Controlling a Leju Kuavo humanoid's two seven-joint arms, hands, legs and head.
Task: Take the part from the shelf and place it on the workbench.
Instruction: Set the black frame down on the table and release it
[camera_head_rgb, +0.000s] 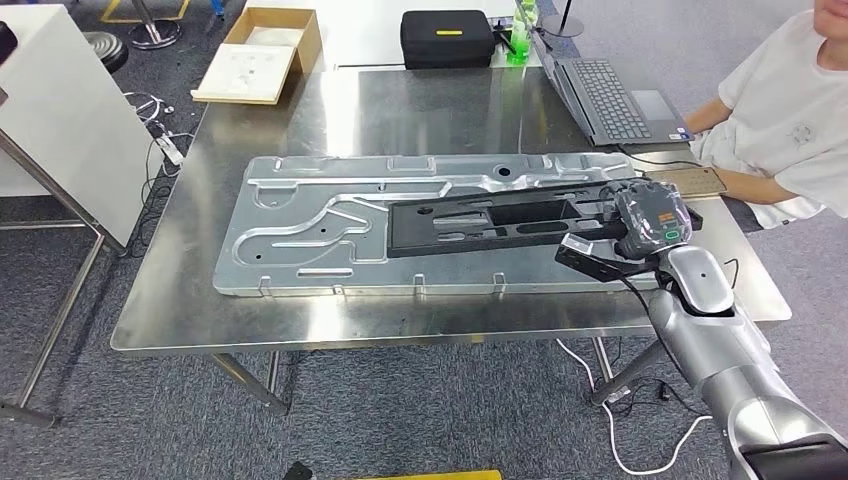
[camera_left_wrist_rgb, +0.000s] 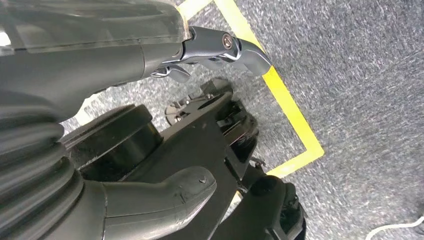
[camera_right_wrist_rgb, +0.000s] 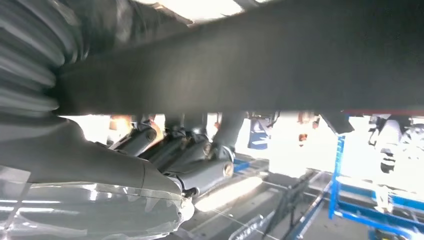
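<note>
Black elongated part (camera_head_rgb: 500, 225) is held at its right end by the right hand (camera_head_rgb: 650, 225), fingers (camera_right_wrist_rgb: 200, 165) curled around it; it lies on an embossed metal panel (camera_head_rgb: 300, 230) on the steel counter (camera_head_rgb: 420, 110). Left hand (camera_left_wrist_rgb: 150, 65) is seen over carpet, grasping nothing, fingers apart. A laptop (camera_head_rgb: 610, 95) is seen farther back.

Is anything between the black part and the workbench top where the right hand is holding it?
Yes. The black part in the right hand lies over a large stamped metal panel that covers the middle of the workbench, so the panel is under it.
</note>
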